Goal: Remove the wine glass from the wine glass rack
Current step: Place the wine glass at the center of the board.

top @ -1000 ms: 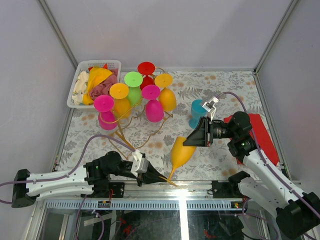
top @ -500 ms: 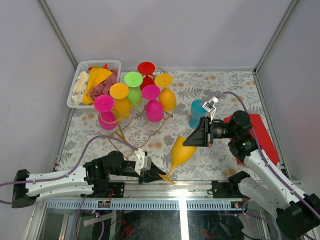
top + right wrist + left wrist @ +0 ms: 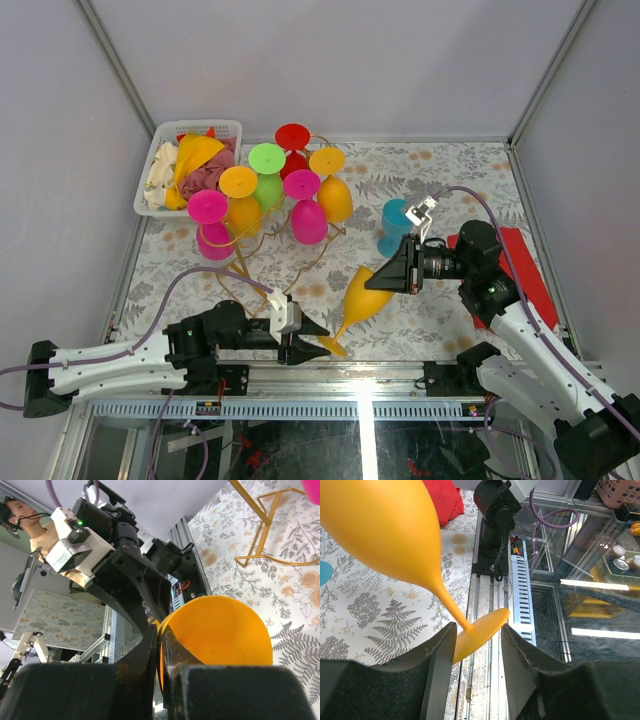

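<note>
Orange wine glass [image 3: 362, 300] is off the wine glass rack [image 3: 248, 275] and sits over the near-middle of the worktop, clear of the rack wire. It is tilted: bowl up and toward the right side, stem slanting down, foot toward the near edge. Can't tell if the foot touches the worktop.

Right gripper [image 3: 385, 280] is clenched on the bowl's rim. In the right wrist view the two fingers [image 3: 145, 655] pinch the thin wall of the orange glass [image 3: 220, 630], one inside the rim and one outside.

Left gripper [image 3: 318, 338] comes in low from the near-left with its jaws parted, released. In the left wrist view the glass foot [image 3: 480, 632] lies in the gap at the fingertips [image 3: 442, 650], and the bowl fills the top left. Can't tell if either pad is touching the foot.

The rack is a gold wire frame toward the far-left of the worktop, with slanted rails running toward the near edge. Part of it shows in the right wrist view [image 3: 248, 508]. Six glasses [image 3: 267, 158] hang on it foot-up: two pink, two orange, one green, one red.

A white basket [image 3: 150, 170] holding cloths sits at the far-left corner, just beside the rack. A blue cup [image 3: 393, 225] stands right of centre, near the right gripper. A red cloth [image 3: 520, 265] lies at the right edge, partly under the right arm.
</note>
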Action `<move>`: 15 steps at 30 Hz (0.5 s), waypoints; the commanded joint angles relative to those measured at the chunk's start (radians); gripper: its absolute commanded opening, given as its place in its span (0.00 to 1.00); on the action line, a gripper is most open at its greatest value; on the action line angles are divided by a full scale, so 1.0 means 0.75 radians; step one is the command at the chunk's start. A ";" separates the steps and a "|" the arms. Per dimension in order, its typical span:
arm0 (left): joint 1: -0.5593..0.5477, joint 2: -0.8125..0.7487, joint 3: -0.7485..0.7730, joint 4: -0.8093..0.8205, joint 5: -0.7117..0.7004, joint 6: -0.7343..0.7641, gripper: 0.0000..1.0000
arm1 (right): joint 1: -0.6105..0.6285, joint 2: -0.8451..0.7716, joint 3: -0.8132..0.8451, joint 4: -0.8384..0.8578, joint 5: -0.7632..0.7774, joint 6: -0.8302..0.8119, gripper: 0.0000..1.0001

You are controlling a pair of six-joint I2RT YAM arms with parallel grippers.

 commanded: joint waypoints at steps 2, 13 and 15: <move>0.003 -0.024 0.085 0.111 -0.012 -0.050 0.43 | 0.002 0.001 0.074 -0.136 0.152 -0.173 0.00; 0.003 -0.027 0.113 0.120 -0.041 -0.106 0.50 | 0.004 -0.011 0.261 -0.730 0.672 -0.418 0.00; 0.002 -0.028 0.119 0.132 -0.056 -0.116 0.51 | 0.004 -0.033 0.292 -0.814 0.839 -0.433 0.00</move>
